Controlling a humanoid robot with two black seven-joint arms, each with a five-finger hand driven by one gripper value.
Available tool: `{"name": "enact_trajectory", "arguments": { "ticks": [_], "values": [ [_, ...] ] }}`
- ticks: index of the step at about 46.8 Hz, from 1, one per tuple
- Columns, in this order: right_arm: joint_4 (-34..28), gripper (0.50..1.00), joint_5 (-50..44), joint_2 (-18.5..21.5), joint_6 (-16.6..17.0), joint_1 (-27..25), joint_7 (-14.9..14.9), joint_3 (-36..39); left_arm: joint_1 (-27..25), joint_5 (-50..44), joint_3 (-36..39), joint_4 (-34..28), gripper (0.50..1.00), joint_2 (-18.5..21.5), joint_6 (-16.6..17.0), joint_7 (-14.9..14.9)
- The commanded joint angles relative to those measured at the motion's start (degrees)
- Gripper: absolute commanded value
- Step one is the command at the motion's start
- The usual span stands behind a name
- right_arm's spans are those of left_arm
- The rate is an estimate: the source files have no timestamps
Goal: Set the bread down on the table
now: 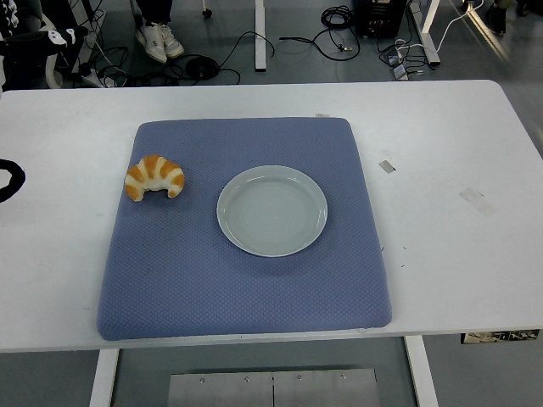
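Observation:
The bread, a golden croissant [154, 177], lies on the left part of the blue mat [246, 280], left of the empty white plate [271, 210] at the mat's middle. Nothing touches the croissant. Of my left arm only a black part [8, 180] shows at the picture's left edge, well clear of the croissant. A dark shape with a white bit [47, 41] at the top left corner may be its hand. My right arm is out of view.
The white table [450, 170] reaches around the mat on all sides. Small bits of tape [387, 165] lie on its right part. Cables and a person's shoes [158, 40] show on the floor beyond the far edge.

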Motion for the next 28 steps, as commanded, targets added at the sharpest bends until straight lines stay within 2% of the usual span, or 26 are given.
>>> {"name": "enact_trajectory", "arguments": {
  "ticks": [1,9,16,28],
  "values": [
    [0.00,1.000,0.00,0.00,-0.01,0.00,-0.01,0.00,1.43,-1.45,-2.10,0.10,0.978,0.00,-0.21,-0.38],
    [0.00,1.000,0.00,0.00,-0.01,0.00,-0.01,0.00,2.05,-5.41,-2.46,3.26,0.978,-0.17,-0.56,-1.52],
    [0.00,1.000,0.08,0.00,-0.01,0.00,-0.01,0.00,2.49,-6.64,-2.64,6.69,0.978,-0.08,-3.46,-2.66],
    [0.09,1.000,-0.09,0.00,0.08,0.00,-0.01,-0.17,2.31,-6.64,-2.90,7.31,0.978,0.44,-3.82,-2.57]
  ]
}}
